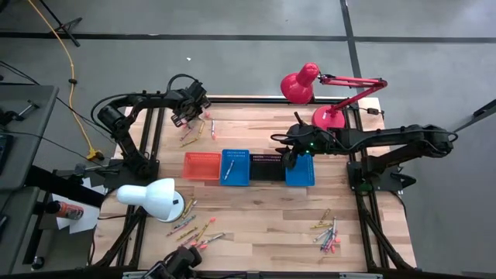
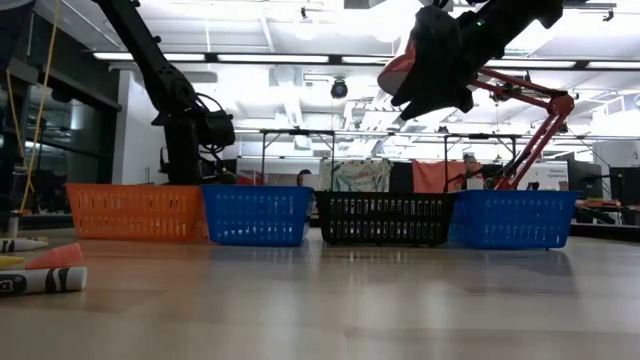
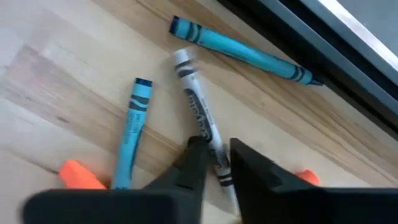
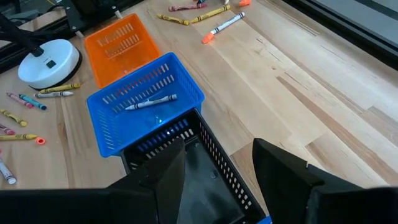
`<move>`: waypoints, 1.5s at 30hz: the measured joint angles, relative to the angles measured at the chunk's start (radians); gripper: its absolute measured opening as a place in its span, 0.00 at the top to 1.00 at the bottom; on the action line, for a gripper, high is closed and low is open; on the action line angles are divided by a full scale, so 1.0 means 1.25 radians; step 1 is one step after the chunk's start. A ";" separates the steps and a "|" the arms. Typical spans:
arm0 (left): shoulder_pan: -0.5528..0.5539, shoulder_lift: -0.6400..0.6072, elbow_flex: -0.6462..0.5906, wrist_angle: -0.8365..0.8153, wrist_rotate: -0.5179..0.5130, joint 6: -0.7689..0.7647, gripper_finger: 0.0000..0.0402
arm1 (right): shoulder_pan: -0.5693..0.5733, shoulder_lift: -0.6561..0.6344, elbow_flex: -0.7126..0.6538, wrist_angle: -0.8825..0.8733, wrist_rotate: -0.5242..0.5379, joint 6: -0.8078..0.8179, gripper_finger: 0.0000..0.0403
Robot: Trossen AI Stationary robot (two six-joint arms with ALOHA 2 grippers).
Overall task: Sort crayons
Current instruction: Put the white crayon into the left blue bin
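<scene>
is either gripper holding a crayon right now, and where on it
The left gripper pinches the grey crayon near one end. The right gripper holds nothing.

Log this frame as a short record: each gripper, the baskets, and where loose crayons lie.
left gripper: at the table's far-left edge, fingers closed around a grey crayon
right gripper: open, above the black basket
baskets: orange, blue, black, blue in a row
blue basket next to orange: holds one grey crayon
loose crayons: far left, near left, near right
</scene>
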State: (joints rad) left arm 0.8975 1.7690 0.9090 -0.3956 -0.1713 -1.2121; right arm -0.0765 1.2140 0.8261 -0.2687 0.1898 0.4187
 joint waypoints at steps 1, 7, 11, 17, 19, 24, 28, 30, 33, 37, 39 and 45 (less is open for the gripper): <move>0.000 -0.002 0.000 0.000 0.002 0.003 0.96 | 0.000 0.000 0.000 0.000 0.000 0.000 0.55; 0.001 -0.008 0.000 -0.011 0.019 0.017 0.98 | 0.000 0.000 0.000 0.000 0.000 0.006 0.55; -0.001 -0.031 -0.004 -0.017 0.038 0.043 0.99 | 0.000 0.000 0.000 0.000 0.000 0.002 0.55; -0.009 -0.111 -0.005 -0.010 0.049 0.127 1.00 | 0.000 0.000 0.000 0.009 -0.001 -0.013 0.55; -0.019 -0.149 -0.005 -0.001 0.046 0.162 1.00 | 0.000 0.000 0.000 0.017 -0.001 -0.019 0.55; -0.073 -0.264 -0.004 0.056 0.070 0.288 1.00 | 0.000 0.000 0.000 0.082 -0.001 -0.049 0.55; -0.151 -0.376 -0.003 0.118 0.123 0.444 1.00 | -0.002 0.000 0.000 0.172 -0.001 -0.068 0.55; -0.206 -0.430 -0.003 0.134 0.141 0.514 1.00 | -0.001 0.000 0.000 0.213 -0.002 -0.070 0.55; -0.306 -0.510 -0.003 0.146 0.154 0.604 1.00 | -0.001 0.000 0.000 0.275 -0.018 -0.070 0.55; -0.449 -0.590 -0.003 0.179 0.152 0.665 1.00 | -0.001 0.000 0.000 0.373 -0.103 -0.060 0.55; -0.514 -0.614 -0.003 0.211 0.148 0.685 1.00 | -0.001 0.000 0.000 0.432 -0.162 -0.045 0.55; -0.682 -0.626 -0.071 0.392 0.017 0.722 1.00 | -0.001 0.000 0.034 0.491 -0.258 -0.027 0.55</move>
State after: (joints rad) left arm 0.0445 0.9860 0.8200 0.0950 -0.1496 -0.3101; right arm -0.0772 1.2140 0.8691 0.3450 -0.1323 0.3854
